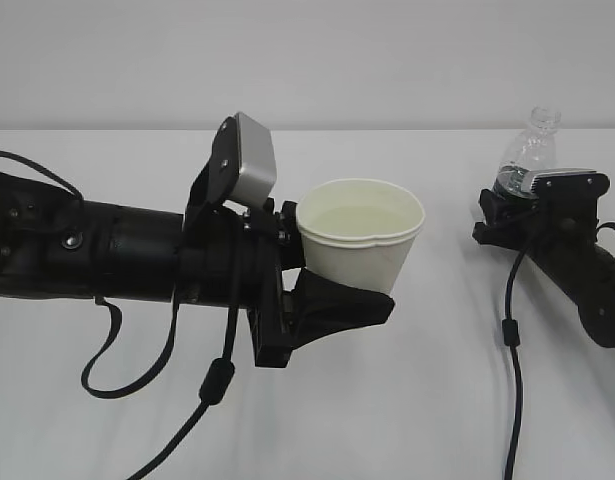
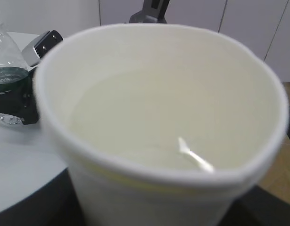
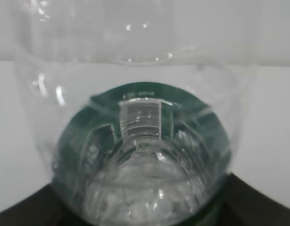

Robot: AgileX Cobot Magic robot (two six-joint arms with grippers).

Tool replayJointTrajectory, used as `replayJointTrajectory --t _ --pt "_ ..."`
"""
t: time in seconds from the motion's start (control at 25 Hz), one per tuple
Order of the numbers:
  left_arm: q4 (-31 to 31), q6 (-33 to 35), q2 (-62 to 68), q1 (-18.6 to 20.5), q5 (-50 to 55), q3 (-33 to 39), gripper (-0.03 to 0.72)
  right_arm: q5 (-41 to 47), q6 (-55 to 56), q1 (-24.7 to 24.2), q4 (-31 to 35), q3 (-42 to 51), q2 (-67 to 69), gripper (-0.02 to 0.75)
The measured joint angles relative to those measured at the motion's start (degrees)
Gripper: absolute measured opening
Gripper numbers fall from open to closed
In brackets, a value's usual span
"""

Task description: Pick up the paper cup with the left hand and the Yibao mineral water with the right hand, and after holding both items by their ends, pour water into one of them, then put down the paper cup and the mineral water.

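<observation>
Upright, mouth up, paper cup [image 1: 359, 242] clamped low on its wall in left hand [image 1: 327, 295], lifted clear of white table [image 1: 407, 420]. Black fingers [image 1: 342, 305] pressed against cup's lower side, rim bent slightly out of round on near edge. Inside, through left wrist view, pale liquid filling lower part of paper cup [image 2: 159, 127] (one bright glint on surface). Grey box module [image 1: 254, 160] perched on top of left arm, black cables [image 1: 157, 370] looping beneath.

Well apart to right, Yibao mineral water [image 1: 532, 150] gripped by right hand [image 1: 532, 200] around lower body, neck open and pointing up, tilted slightly. Green label band [image 1: 512, 182] just showing above the gripper. Seen from right wrist camera, looking at Yibao mineral water [image 3: 135, 155] from its side, green band ringed inside clear plastic, a little water pooled near lens. Bottle's mouth nowhere near cup.
</observation>
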Motion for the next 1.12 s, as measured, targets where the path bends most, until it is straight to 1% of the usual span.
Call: replayJointTrajectory --t 0.56,0.92,1.0,1.08,1.12 --pt "0.0 0.0 0.0 0.0 0.0 0.0 0.457 -1.4 0.1 0.0 -2.8 0.0 0.4 0.418" --pt "0.0 0.0 0.0 0.0 0.0 0.0 0.457 -1.4 0.3 0.0 -3.9 0.0 0.6 0.489" --pt "0.0 0.0 0.0 0.0 0.0 0.0 0.457 -1.2 0.3 0.0 -4.1 0.0 0.6 0.53" --pt "0.0 0.0 0.0 0.0 0.0 0.0 0.457 1.7 0.4 0.0 -4.8 0.4 1.0 0.578" --pt "0.0 0.0 0.0 0.0 0.0 0.0 0.457 1.5 0.0 0.0 -5.2 0.5 1.3 0.6"
